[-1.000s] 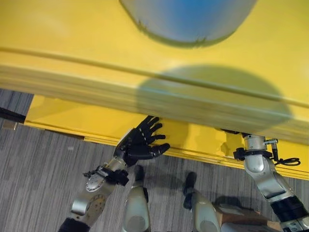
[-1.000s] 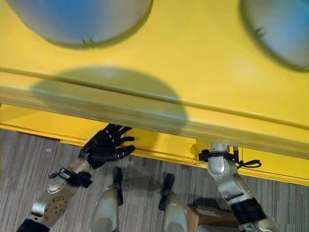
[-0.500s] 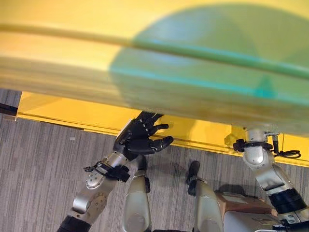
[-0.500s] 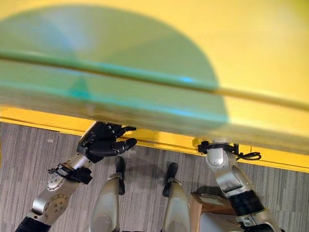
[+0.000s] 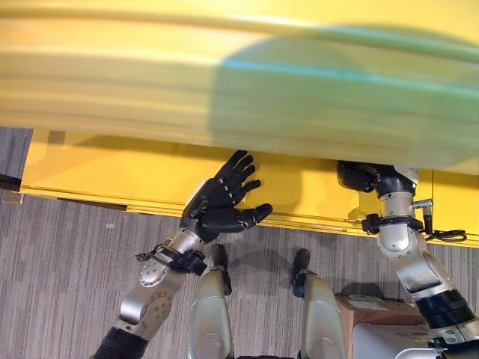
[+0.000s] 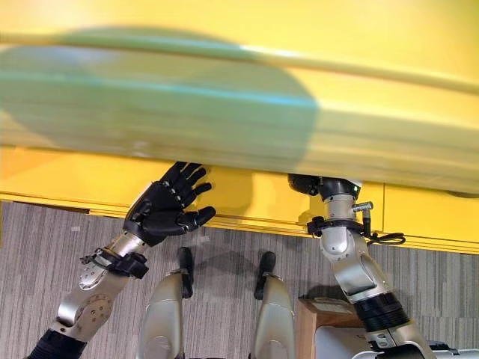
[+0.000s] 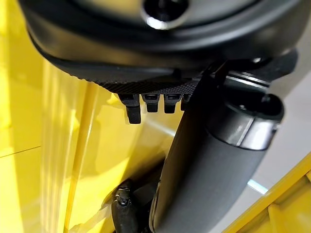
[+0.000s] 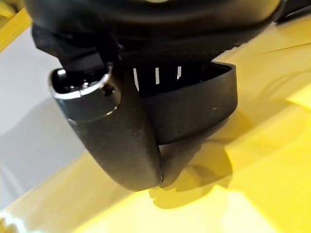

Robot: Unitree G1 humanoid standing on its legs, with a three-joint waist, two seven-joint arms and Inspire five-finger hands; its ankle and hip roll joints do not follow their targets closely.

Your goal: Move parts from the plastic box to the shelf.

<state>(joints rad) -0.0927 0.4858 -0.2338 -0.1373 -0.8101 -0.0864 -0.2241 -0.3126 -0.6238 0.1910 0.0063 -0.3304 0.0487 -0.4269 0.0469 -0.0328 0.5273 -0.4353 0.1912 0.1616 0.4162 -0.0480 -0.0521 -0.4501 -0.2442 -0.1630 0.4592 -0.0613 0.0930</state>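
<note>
Carpet, grey and ribbed [image 5: 60, 277], lay nearest me, and a brown cardboard box [image 5: 374, 310] sat on it toward five o'clock. Above that my left hand [image 5: 221, 206] hung with its fingers [image 5: 238, 173] spread and straight, holding nothing, over the front lip of the low yellow plastic shelf board [image 5: 97, 176]. My right hand [image 5: 358, 176] was at two o'clock from it, tucked under the broad yellow upper ledge [image 5: 112, 82]. In its own wrist view my right fingers [image 8: 194, 109] were curled in against the thumb, and I could see a black thing between them, so I judged that hand clenched on it. The yellow surface lay just beneath it.

No part showed in my left hand, and I could not make out where the parts or the plastic box were; a round greenish patch on the upper ledge was too blurred to name. Judging from the task alone, I expected small rigid pieces, light, perhaps slick on smooth plastic. I would pinch one across its sides between thumb and fingers rather than scoop it.
</note>
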